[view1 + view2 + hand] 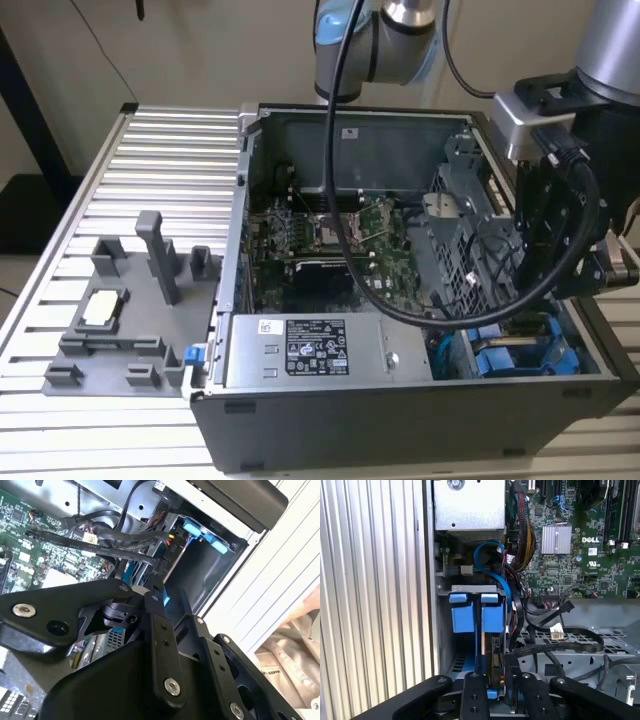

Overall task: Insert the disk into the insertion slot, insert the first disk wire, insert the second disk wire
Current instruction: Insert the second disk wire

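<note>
While gripper (492, 687) sits w/ disk (494, 667) edge-on in insertion slot (475, 588), can't tell jaws' state.

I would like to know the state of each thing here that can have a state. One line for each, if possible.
computer case: side panel off, inside exposed.
disk: standing on edge in the drive bay.
insertion slot: holds blue-framed drives.
gripper: lowered at the disk's edge.
black cables: loose, lying over the grey cage.
grey fixture: on the table, untouched.

Ribbed aluminium table (120, 160) before a beige wall (200, 50).
</note>
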Motion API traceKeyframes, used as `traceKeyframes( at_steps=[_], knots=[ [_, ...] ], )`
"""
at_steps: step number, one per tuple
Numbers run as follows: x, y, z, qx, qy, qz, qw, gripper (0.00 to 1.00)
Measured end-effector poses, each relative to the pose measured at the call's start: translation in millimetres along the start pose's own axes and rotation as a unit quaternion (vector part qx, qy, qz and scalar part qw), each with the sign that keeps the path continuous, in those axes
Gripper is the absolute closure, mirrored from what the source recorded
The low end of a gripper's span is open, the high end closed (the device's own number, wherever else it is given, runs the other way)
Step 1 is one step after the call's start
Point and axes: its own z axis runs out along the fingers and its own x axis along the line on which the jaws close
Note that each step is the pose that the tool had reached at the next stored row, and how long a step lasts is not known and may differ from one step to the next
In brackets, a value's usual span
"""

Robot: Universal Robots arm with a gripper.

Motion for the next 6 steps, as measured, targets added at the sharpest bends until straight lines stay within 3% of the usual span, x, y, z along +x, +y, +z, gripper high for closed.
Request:
traceKeyframes(
  at_steps=[6],
  knots=[
    [0.0,0.0,-0.2,0.0000,0.0000,0.000,1.0000,0.70]
  ],
)
